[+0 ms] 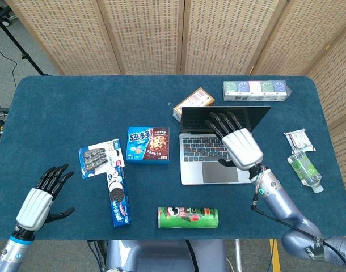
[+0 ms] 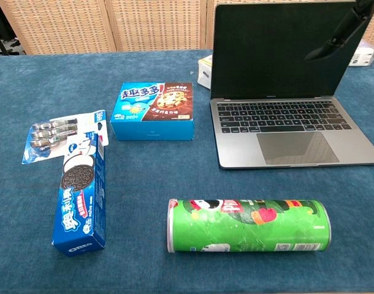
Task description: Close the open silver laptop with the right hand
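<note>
Right now the right hand point(image 1: 236, 144) hovers over the silver laptop point(image 1: 218, 167), fingers spread and holding nothing, while the lid stands upright at mid-worktop point(image 1: 59, 113). Pushing low on the screen could, I judge, skid the laptop back into the small box point(image 1: 193, 102) just behind it, or slam the lid

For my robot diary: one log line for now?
right hand: open, above keyboard | open silver laptop: lid up | left hand: open, idle

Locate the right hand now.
Head view: the right hand hangs over the open silver laptop, fingers spread toward its screen, right of the blue cookie box.
</note>
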You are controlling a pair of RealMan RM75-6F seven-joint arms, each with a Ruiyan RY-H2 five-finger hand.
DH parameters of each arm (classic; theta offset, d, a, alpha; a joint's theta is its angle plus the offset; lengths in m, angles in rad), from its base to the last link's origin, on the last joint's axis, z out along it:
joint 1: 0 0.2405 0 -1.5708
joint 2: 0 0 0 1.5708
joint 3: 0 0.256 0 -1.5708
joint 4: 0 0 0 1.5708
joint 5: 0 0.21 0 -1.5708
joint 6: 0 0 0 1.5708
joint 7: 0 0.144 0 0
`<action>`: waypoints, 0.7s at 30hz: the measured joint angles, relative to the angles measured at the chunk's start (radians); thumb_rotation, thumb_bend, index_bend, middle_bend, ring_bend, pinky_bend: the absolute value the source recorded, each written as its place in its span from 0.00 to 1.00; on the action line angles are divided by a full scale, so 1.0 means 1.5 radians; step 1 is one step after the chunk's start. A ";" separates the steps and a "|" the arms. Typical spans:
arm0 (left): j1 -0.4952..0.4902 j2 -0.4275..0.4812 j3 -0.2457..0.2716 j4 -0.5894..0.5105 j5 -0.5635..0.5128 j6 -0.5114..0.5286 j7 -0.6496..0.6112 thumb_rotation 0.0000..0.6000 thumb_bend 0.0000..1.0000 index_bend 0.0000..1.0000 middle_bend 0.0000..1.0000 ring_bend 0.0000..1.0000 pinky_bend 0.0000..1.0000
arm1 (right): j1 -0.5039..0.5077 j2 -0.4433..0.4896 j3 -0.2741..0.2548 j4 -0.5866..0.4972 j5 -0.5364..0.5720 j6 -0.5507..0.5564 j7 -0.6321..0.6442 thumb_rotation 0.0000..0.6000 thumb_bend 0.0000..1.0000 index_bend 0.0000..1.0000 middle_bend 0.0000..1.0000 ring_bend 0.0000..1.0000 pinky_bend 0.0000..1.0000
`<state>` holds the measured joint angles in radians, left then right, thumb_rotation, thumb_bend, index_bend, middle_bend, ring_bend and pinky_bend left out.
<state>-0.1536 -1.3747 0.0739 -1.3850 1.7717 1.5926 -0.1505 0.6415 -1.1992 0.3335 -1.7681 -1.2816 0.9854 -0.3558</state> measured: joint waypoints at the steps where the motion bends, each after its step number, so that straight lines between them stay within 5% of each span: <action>1: 0.000 0.000 0.001 0.000 0.000 -0.001 0.000 1.00 0.00 0.13 0.00 0.07 0.09 | 0.006 0.000 0.003 0.006 0.012 -0.005 -0.003 1.00 0.00 0.00 0.00 0.00 0.00; 21: -0.003 -0.002 0.009 -0.003 0.009 -0.005 0.008 1.00 0.00 0.13 0.00 0.07 0.09 | 0.115 -0.020 0.010 0.096 0.142 -0.069 -0.033 1.00 0.00 0.00 0.00 0.00 0.00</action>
<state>-0.1583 -1.3775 0.0876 -1.3892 1.7859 1.5855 -0.1381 0.8144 -1.2298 0.3482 -1.6239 -1.0684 0.8820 -0.4053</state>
